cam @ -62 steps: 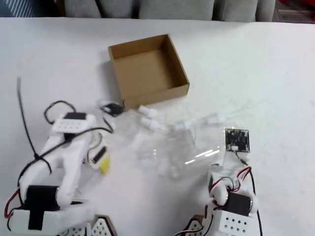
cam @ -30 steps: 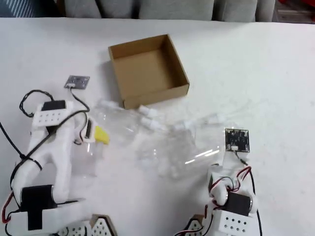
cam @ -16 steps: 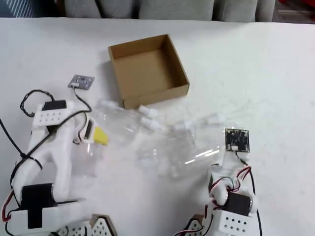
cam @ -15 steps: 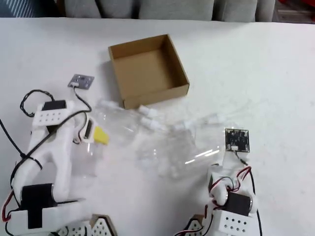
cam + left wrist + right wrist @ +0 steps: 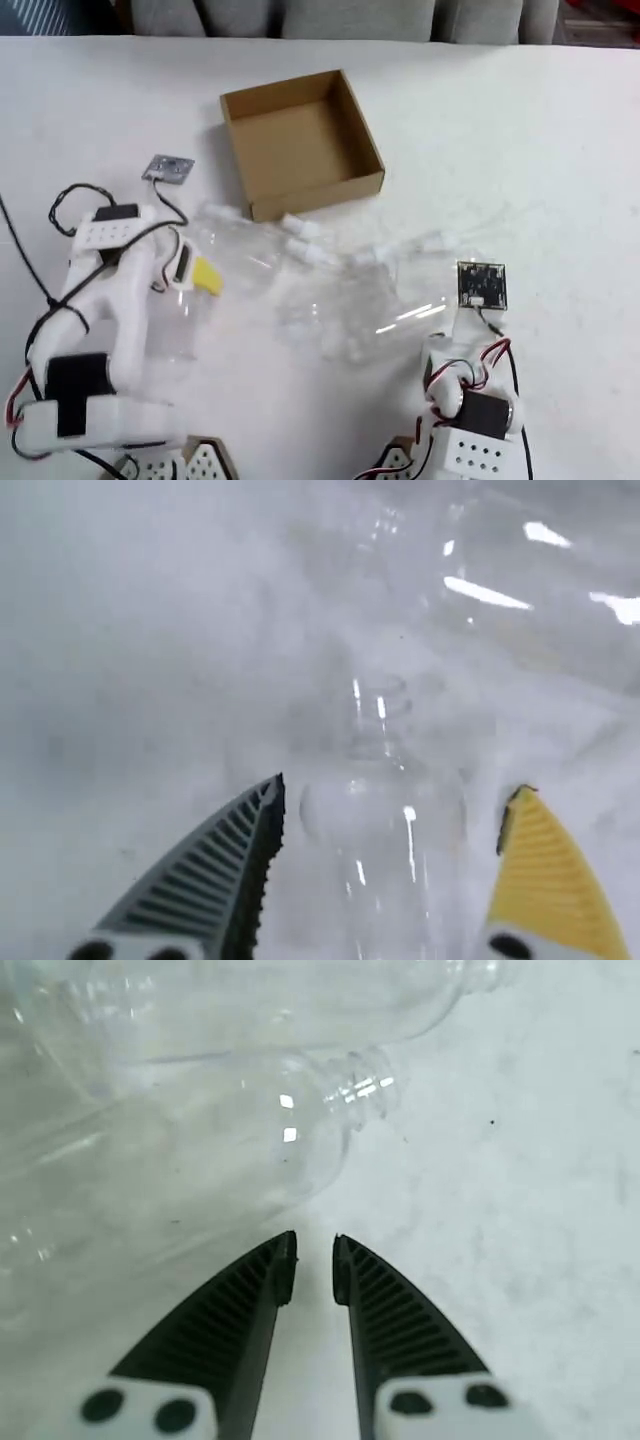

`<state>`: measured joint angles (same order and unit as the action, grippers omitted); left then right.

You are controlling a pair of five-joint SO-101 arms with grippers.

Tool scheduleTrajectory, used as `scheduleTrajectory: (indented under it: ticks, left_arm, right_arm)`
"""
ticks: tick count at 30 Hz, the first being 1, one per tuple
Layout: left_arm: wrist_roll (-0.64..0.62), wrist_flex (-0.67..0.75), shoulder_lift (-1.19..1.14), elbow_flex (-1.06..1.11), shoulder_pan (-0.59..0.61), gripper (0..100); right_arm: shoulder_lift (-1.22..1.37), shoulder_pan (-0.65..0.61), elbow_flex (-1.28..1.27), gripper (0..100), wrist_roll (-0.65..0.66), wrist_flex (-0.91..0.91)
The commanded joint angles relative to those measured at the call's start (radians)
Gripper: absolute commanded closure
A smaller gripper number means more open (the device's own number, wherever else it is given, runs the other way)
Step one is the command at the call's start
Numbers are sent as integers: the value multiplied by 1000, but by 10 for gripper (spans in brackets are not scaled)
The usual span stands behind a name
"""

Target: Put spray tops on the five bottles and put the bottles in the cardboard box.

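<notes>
Plainly, the left hand (image 5: 397,788) stands spread, one grey finger and one yellow on either side of a clear bottle (image 5: 385,730) that lies on the tabletop (image 5: 560,150). I judge the wide stance is meant to straddle the body before closing, since neither finger seems to touch it. That bottle's long axis runs straight out between the fingers. Its bare neck points away from the wrist, with no top on it.

At 3 o'clock from this hand, in the high view, the other bottles (image 5: 345,300) lie on their sides in a loose heap. The spray tops (image 5: 303,232) are scattered along the heap's 12 o'clock edge, probably kept close for fitting. The cardboard box (image 5: 320,195) sits open side up at 12 o'clock of the heap, likely within reach of both arms.

At about 4 o'clock of the heap, the right hand (image 5: 312,1255) has its fingers almost pressed together and grips nothing. Its tips are just beside the near bottle (image 5: 200,1150), whose capless neck points across the hand's line, not toward it.
</notes>
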<state>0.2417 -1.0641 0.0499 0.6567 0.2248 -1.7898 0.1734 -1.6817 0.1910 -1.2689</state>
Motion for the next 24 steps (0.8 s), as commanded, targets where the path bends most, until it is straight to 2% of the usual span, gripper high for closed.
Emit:
scheduleTrajectory:
  ticks: [1, 9, 18, 23, 24]
  left_arm:
    - [-12, 2, -38, -83, 10, 668]
    - [-15, 2, -45, -75, 4, 678]
    - [-6, 29, -47, -58, 1, 835]
    - [-5, 29, -45, -60, 1, 988]
    - [-5, 29, -42, -60, 1, 976]
  right_arm:
    - [-10, 13, -9, 954, 8, 1]
    - [-10, 13, -9, 954, 8, 1]
    - [-10, 13, -9, 954, 8, 1]
    - [-10, 13, -9, 954, 8, 1]
    - [-12, 13, -9, 954, 8, 2]
